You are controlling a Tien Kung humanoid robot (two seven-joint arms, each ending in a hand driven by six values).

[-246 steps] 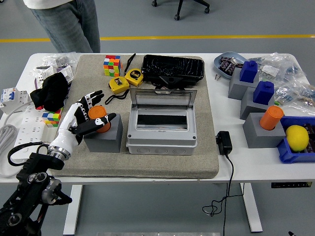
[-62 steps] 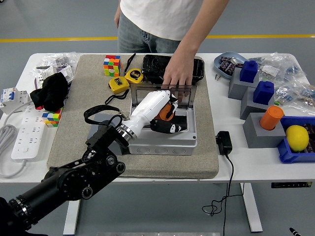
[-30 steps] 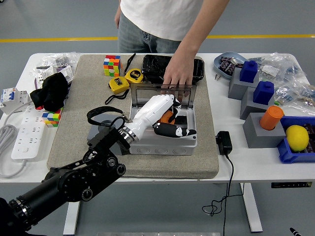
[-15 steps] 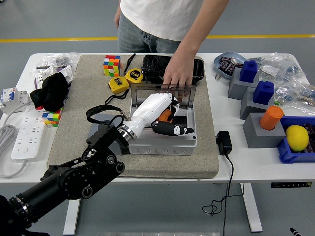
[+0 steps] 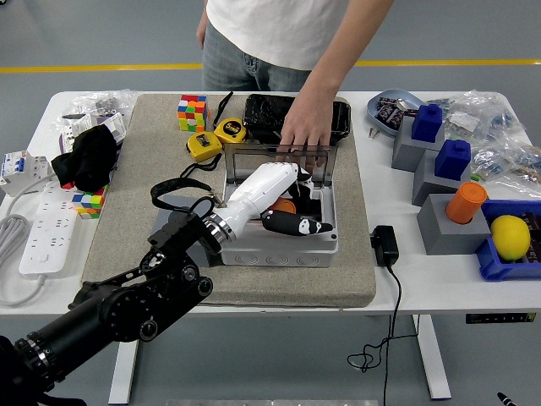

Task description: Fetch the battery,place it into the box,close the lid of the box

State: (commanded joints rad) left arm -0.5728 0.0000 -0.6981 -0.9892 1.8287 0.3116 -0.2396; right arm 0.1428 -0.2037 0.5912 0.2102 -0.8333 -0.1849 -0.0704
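White table under a grey mat, and from where I stand the nearest thing is the robot's black left arm, coming in from the lower left and reaching across the mat to the grey box. Its white left hand sits over the open cavity with the thumb stretched out along the front edge and the fingers loosened. The orange battery shows only as a sliver beneath the palm, low inside the box, so I judge it has been let go there, though the hand hides most of it. Of the right arm only a fingertip is in sight, at the bottom right edge.

Just beyond, the clear lid stands tilted back on its hinge, and the person's hand presses on its top edge, apparently to keep it propped open while the robot works.

Half a second ago the battery showed higher and plainer between the fingers; now it lies lower and the hand has eased a little toward the right. Eight seconds back the hand was at the grey block on the left, gripping the battery, and nobody was holding the lid.
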